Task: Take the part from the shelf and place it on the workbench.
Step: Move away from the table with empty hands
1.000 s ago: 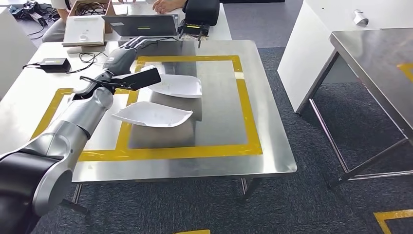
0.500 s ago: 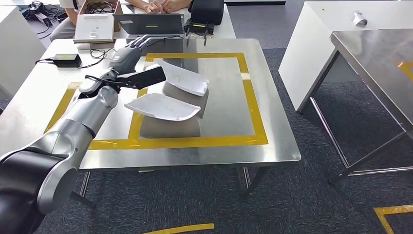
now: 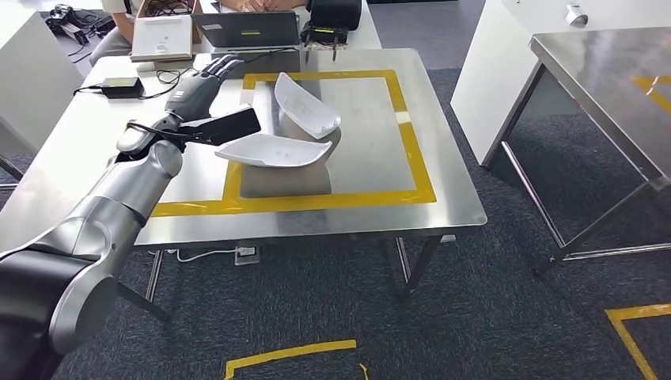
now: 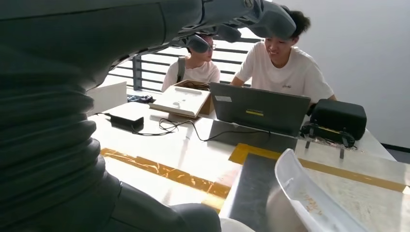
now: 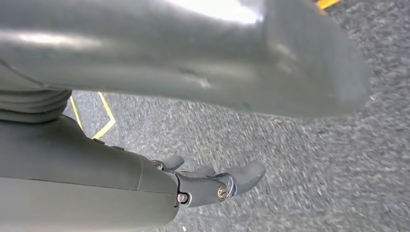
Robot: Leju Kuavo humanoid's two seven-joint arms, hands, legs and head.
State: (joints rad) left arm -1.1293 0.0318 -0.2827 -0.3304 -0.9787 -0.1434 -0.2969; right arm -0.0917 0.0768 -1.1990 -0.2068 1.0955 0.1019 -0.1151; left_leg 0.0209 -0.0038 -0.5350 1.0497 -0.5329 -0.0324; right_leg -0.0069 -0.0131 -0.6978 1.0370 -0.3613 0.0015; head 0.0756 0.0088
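I'm hovering my left hand (image 3: 199,87), fingers spread and holding nothing, beside two white curved parts (image 3: 274,149) resting inside the workbench's (image 3: 443,198) yellow tape outline; right hand (image 5: 212,183) is hanging empty.

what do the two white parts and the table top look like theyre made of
White parts: probably moulded plastic, thin curved shells with a matte, even white surface. Table top: looks like brushed stainless steel, grey and mirror-like, with the parts' reflections under them.
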